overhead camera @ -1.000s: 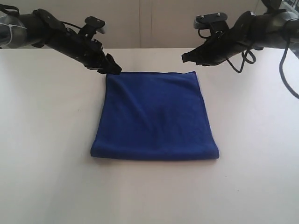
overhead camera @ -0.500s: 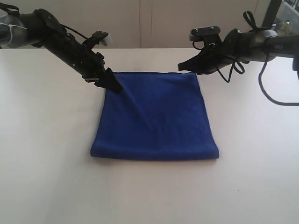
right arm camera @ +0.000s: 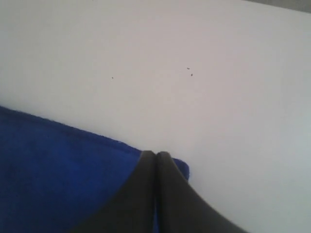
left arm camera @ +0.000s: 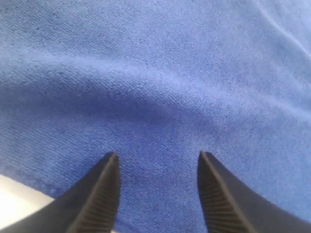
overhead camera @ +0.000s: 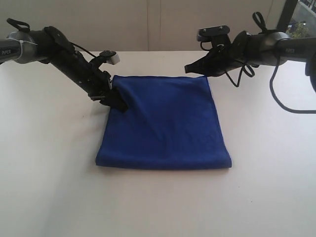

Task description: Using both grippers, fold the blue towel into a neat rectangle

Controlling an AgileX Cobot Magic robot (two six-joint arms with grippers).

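Under the left claw [overhead camera: 121, 103] lies the left border of the blue towel [overhead camera: 165, 128], a little way in from its far left corner. The claw's two ribbed fingers [left arm camera: 97, 196] stand spread, with cloth filling the gap between them and a sliver of white desk [overhead camera: 49, 173] showing behind one tip; nothing is pinched yet. The arm slants down steeply, so the tips sit at or very near the pile, though I cannot tell whether they press into it. That pose reads as the setup for a pinch, with parted tips straddling the hem so that closing would gather the layers.

Ahead of that claw and across to the other, the towel rests flat on the desk as a near-square. Its thick, rounded near edge suggests it is already doubled.

Just beside the right claw [overhead camera: 187, 69] is the towel's far right corner, peeking out past the tips in the wrist view. Its fingers [right arm camera: 138, 199] are pressed together with no cloth visible between them, and from outside it seems to hover over the far edge rather than touch it. It probably has to part before taking that corner, so both claws can carry the far edge over for the next fold.
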